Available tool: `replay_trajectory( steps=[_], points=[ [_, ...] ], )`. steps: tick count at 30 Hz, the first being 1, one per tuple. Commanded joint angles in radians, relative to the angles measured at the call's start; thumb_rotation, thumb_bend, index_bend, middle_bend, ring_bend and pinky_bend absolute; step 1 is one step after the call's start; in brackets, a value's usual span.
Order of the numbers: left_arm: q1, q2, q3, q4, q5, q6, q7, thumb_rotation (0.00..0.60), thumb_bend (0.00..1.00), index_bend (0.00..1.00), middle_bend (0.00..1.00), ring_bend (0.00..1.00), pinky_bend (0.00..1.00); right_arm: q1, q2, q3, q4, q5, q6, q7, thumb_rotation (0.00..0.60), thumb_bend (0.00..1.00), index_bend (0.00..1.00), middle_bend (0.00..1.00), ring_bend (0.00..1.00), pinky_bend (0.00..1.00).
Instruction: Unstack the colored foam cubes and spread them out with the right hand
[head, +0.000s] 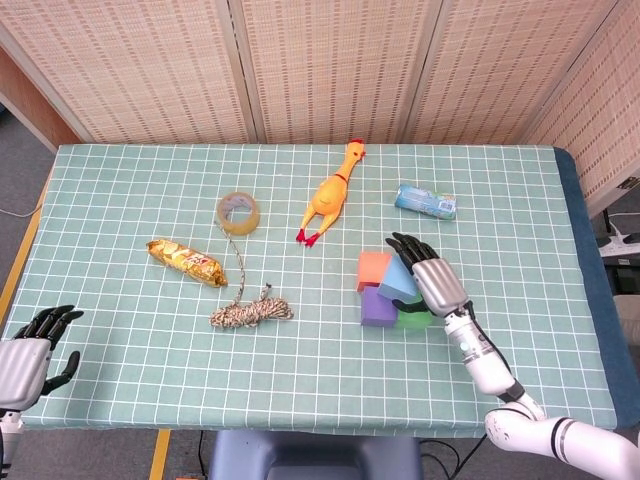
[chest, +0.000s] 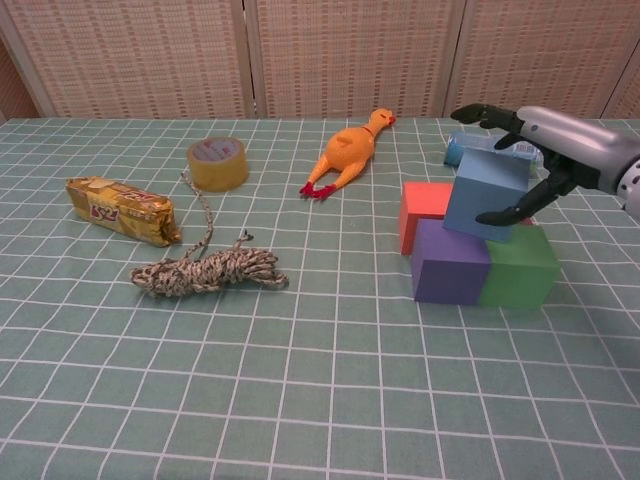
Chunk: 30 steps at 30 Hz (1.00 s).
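Foam cubes are stacked right of the table's middle. A purple cube (head: 378, 308) (chest: 450, 275), a green cube (head: 413, 320) (chest: 518, 270) and an orange-red cube (head: 373, 268) (chest: 425, 205) form the base. The light blue cube (head: 398, 282) (chest: 485, 195) sits on top, tilted. My right hand (head: 435, 283) (chest: 545, 140) grips the blue cube, fingers over its top and thumb against its right front face. The green cube is partly hidden under this hand in the head view. My left hand (head: 25, 350) hangs open at the table's near left corner.
A yellow rubber chicken (head: 330, 193) and a blue packet (head: 425, 201) lie behind the cubes. To the left are a tape roll (head: 239, 211), a gold snack bar (head: 185, 261) and a rope bundle (head: 250, 312). The table's right edge is close.
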Motion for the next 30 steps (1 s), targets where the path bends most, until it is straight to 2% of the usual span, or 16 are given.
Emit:
replay_trajectory(
  steps=[1, 4, 7, 10, 14, 18, 25, 27, 30],
  points=[
    [0.0, 0.002, 0.0, -0.002, -0.001, -0.001, 0.0, 0.6, 0.46, 0.21, 0.16, 0.14, 0.35, 0.017, -0.041, -0.017, 0.072, -0.033, 0.009, 0.063, 0.6, 0.06, 0.15, 0.15, 0.1, 0.27],
    [0.001, 0.005, 0.0, -0.001, -0.003, -0.002, -0.004, 0.6, 0.46, 0.21, 0.16, 0.14, 0.35, 0.02, -0.073, -0.027, 0.129, -0.058, 0.04, 0.086, 0.6, 0.08, 0.29, 0.27, 0.24, 0.39],
    [0.0, 0.006, -0.001, -0.001, -0.007, -0.004, -0.007, 0.6, 0.46, 0.21, 0.16, 0.14, 0.35, 0.019, -0.092, -0.03, 0.164, -0.074, 0.075, 0.088, 0.6, 0.12, 0.38, 0.36, 0.34, 0.51],
    [0.0, 0.007, -0.002, -0.002, -0.01, -0.007, -0.008, 0.6, 0.46, 0.21, 0.16, 0.14, 0.35, 0.013, -0.112, -0.032, 0.195, -0.094, 0.127, 0.068, 0.6, 0.15, 0.45, 0.41, 0.39, 0.58],
    [-0.002, 0.006, 0.0, -0.004, -0.01, -0.012, -0.006, 0.6, 0.46, 0.21, 0.16, 0.14, 0.35, -0.007, -0.11, -0.044, 0.188, -0.125, 0.203, 0.054, 0.6, 0.19, 0.48, 0.42, 0.4, 0.59],
    [-0.005, 0.006, 0.002, -0.005, -0.011, -0.02, -0.001, 0.6, 0.46, 0.21, 0.16, 0.14, 0.35, -0.045, -0.069, -0.066, 0.147, -0.154, 0.273, 0.013, 0.6, 0.19, 0.48, 0.42, 0.4, 0.59],
    [-0.007, 0.009, 0.003, -0.01, -0.016, -0.028, -0.007, 0.6, 0.46, 0.21, 0.16, 0.14, 0.35, -0.141, 0.048, -0.093, 0.102, -0.086, 0.31, -0.206, 0.6, 0.19, 0.48, 0.42, 0.41, 0.6],
    [-0.008, 0.007, 0.002, -0.009, -0.015, -0.029, -0.005, 0.6, 0.46, 0.21, 0.16, 0.14, 0.35, -0.165, 0.075, -0.094, 0.099, -0.045, 0.295, -0.204, 0.6, 0.19, 0.48, 0.42, 0.41, 0.6],
    [-0.013, 0.002, 0.003, -0.007, -0.018, -0.04, 0.007, 0.6, 0.46, 0.21, 0.16, 0.14, 0.35, -0.191, 0.094, -0.098, 0.127, -0.013, 0.274, -0.105, 0.6, 0.19, 0.48, 0.42, 0.41, 0.6]
  ],
)
